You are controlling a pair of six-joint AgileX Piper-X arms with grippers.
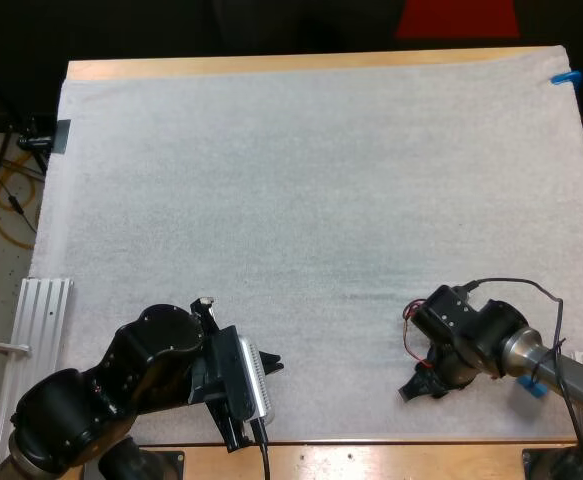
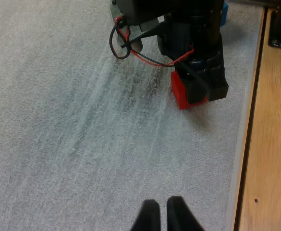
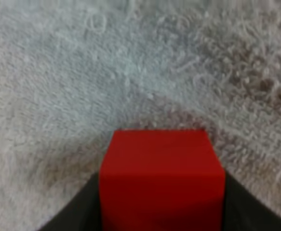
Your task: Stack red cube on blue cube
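At the near side, a strip of bare wood of the table (image 1: 371, 455) runs along the edge of the white mat (image 1: 311, 200), and both arms stand just inside this edge. The left gripper (image 2: 162, 206) is at the near left part of the mat; its two black fingers (image 2: 150, 216) are pressed together with nothing between them, and they point across the mat toward the other arm. Outside the mat's left edge, beside the left arm, a white ribbed rail (image 1: 43, 318) lies along the table side. The right gripper (image 1: 421, 388) is low over the near right part of the mat, not far from the mat's near edge and the wooden strip. It grips the red cube (image 3: 162, 178), with one dark finger pressing on each side of it. In the left wrist view the cube sits at the tip of that gripper, very close to the mat surface; I cannot tell whether it touches the mat or hangs just above it. Between the two grippers the mat is bare, so they are well apart. Beyond them the mat stretches wide and flat up to the far side, where a second thin strip of wood shows along the far edge of the table.
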